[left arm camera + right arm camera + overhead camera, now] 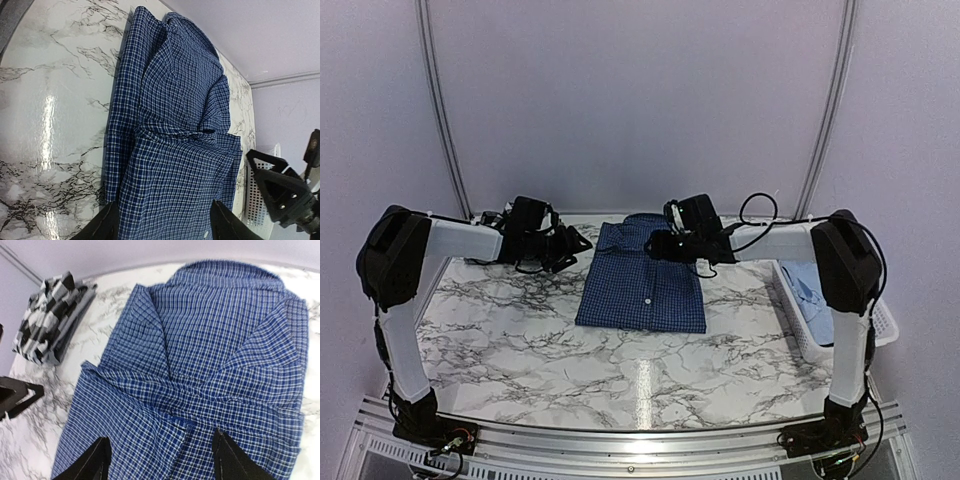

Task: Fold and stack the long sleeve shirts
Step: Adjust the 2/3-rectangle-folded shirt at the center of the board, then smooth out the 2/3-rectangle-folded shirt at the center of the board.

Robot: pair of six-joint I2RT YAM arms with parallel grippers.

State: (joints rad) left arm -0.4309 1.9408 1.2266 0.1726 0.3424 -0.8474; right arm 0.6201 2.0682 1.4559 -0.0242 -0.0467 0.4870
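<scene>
The dark blue checked shirt [642,285] lies flat near the middle of the marble desk [510,335], collar toward the far edge, with its sleeves already turned in so that it forms a long rectangle. The left gripper [570,245] hovers just off the shirt's far left corner. The right gripper [657,243] hangs over the collar end. In both wrist views the jaws stand well apart with only cloth showing below them, and neither pair has hold of anything.

A black-and-white plaid shirt [50,320] sits folded at the far left of the desk. A pale blue shirt [810,290] waits in the white basket [885,325] on the right.

The step in hand looks like a small adjustment of the blue shirt at its collar end, though the crossed layers in the wrist views make it hard to tell how many folds are already in.

To do it well, each pair of jaws should come down on a matching corner of the same end and pinch all the layers together, so the tucked sleeves do not slip out. Both arms should then lift only slightly and travel level and together, laying the edge down square. Uneven height or speed would skew the rectangle and spoil the later stack on the plaid shirt.
</scene>
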